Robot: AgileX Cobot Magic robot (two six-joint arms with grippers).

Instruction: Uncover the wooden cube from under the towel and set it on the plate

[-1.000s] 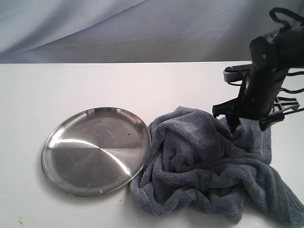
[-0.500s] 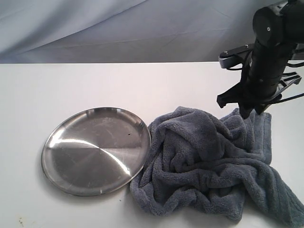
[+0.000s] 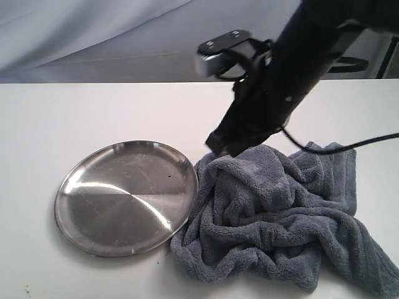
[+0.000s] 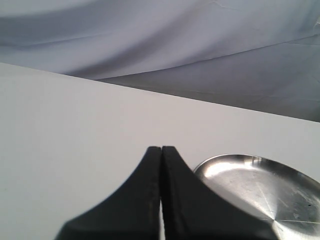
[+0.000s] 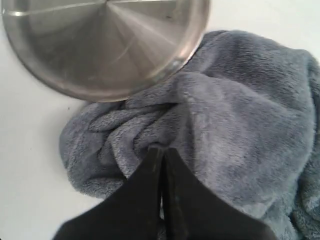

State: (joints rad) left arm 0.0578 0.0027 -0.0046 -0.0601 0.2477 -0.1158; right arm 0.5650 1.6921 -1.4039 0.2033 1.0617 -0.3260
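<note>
The blue-grey towel (image 3: 274, 218) lies crumpled in a heap to the right of the steel plate (image 3: 124, 196), its edge touching the plate's rim. No wooden cube shows; it is hidden. My right gripper (image 3: 219, 148) hangs over the towel's far left corner, close to the plate. In the right wrist view its jaws (image 5: 161, 149) are pressed together with nothing visibly between them, tips just over a towel (image 5: 240, 110) fold beside the plate (image 5: 100, 45). My left gripper (image 4: 161, 148) is shut and empty above bare table, with the plate (image 4: 250, 180) beyond it.
The white table (image 3: 93, 112) stretches left of and behind the plate. A pale blue cloth backdrop (image 3: 124, 37) hangs along the table's far edge. The right arm's cable (image 3: 349, 143) trails over the towel's far side.
My right arm has swung from the towel's far right edge, up and across to its far left corner near the plate. Its jaws have gone from spread to shut. The towel lies unchanged.
</note>
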